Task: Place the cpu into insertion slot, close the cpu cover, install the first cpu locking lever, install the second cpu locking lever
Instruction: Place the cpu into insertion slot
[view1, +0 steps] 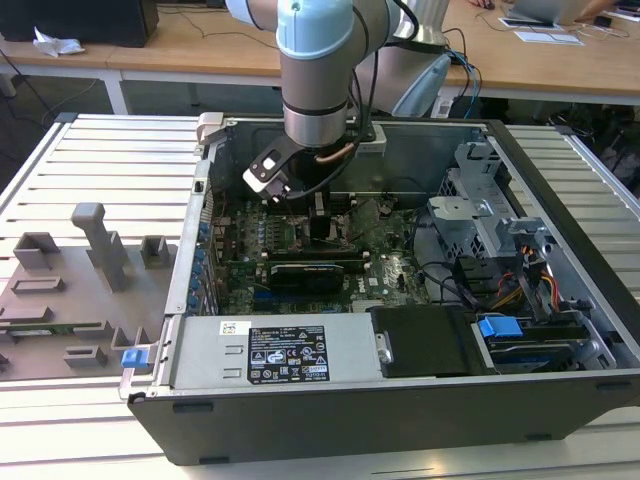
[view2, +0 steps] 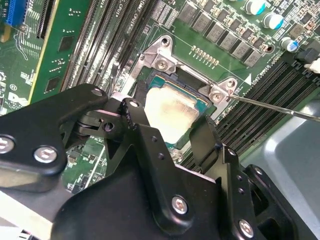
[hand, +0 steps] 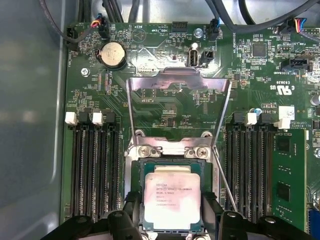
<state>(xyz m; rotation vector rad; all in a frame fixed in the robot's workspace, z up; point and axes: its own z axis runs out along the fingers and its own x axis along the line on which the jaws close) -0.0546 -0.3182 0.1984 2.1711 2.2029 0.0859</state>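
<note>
Gripper (hand: 172, 202) fingers stand apart, flanking the cpu (hand: 172, 192) edges; it lies in the slot (hand: 142, 180), cover (hand: 179, 75) raised clear

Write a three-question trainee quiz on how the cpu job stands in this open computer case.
1. True or false: the cpu lies in the slot.
2. Pick one. The cover is: A, shut over the cpu; B, swung open, away from the cpu; C, held up in the gripper.
3. In a word: what is the gripper nearest to?

Key: 1 true. 2 B. 3 the cpu.
</note>
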